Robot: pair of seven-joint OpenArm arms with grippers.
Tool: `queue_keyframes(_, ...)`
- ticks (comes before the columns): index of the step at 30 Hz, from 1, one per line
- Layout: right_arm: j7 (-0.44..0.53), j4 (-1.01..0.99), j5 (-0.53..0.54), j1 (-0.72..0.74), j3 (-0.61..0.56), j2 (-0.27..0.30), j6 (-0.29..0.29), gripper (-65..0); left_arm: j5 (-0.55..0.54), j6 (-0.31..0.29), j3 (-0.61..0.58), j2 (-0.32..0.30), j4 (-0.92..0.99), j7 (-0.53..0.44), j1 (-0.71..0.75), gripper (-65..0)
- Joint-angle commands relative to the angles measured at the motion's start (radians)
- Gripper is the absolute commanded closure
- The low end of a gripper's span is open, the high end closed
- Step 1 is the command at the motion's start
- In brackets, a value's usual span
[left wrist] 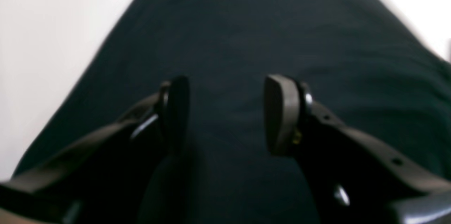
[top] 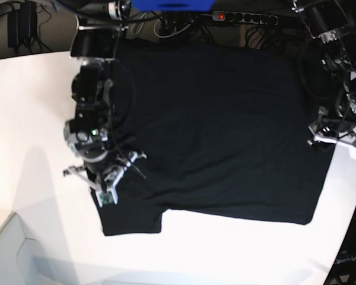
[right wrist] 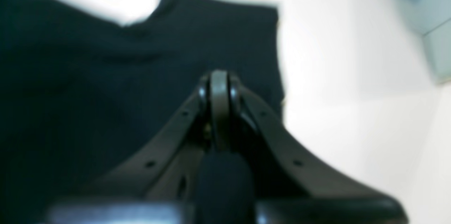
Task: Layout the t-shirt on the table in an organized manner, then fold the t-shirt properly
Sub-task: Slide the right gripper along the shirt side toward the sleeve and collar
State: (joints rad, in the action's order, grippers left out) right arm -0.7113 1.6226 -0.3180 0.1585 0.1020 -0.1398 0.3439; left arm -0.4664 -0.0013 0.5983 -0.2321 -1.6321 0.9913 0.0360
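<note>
Only my base view shows the one t-shirt (top: 213, 130) whole, flat on the table (top: 29, 119) between my two grippers. Left gripper (left wrist: 225, 114) hovers spread above cloth; right gripper (right wrist: 219, 111) looks shut above cloth.

Up along the far edge in the base view, a power strip (top: 244, 17) lies with its red switch (top: 221, 16) glowing at the left end. Beside it, something blue (top: 172, 5) peeks in at the top, cropped off. Dark cables (top: 181, 25) tangle below it, and more cables (top: 6, 21) bunch in the top left corner. Over in the right wrist view, a pale blue-grey panel (right wrist: 419, 9) fills the upper right corner, too blurred to say what it is, possibly flooring.
</note>
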Motion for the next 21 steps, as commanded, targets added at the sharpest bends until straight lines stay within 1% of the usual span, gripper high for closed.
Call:
queue_keyframes(1, 0.0, 0.043, -0.003, -0.018, 0.005, 0.004, -0.004, 0.0, -0.016, -0.004, 0.007, -0.011, -0.01, -0.01, -0.014, -33.0)
queue_keyframes(3, -0.008, 0.043, 0.0, -0.076, 0.011, 0.006, -0.004, 0.0, -0.016, -0.004, 0.01, -0.011, 0.006, -0.018, -0.014, -33.0)
queue_keyframes(5, 0.035, -0.012, 0.0, -0.104, 0.012, 0.021, -0.004, 0.0, -0.016, -0.004, 0.007, -0.011, 0.017, -0.018, -0.023, -33.0)
queue_keyframes(9, 0.111, -0.161, 0.0, -0.101, 0.012, 0.07, -0.004, 0.0, -0.016, -0.004, 0.008, -0.011, 0.02, -0.01, -0.034, -33.0)
queue_keyframes(16, 0.186, -0.493, 0.0, 0.102, 0.018, 0.133, -0.009, 0.0, -0.01, -0.004, 0.007, -0.01, 0.025, -0.016, -0.041, -33.0)
queue_keyframes(18, 0.232, -0.614, 0.0, 0.175, 0.055, 0.15, -0.009, 0.0, -0.013, -0.004, 0.005, -0.005, 0.051, -0.016, -0.043, -33.0)
queue_keyframes(21, 0.33, -0.829, -0.003, 0.309, 0.123, 0.177, -0.01, 0.0, -0.016, -0.004, 0.005, -0.003, 0.111, -0.018, -0.081, -33.0)
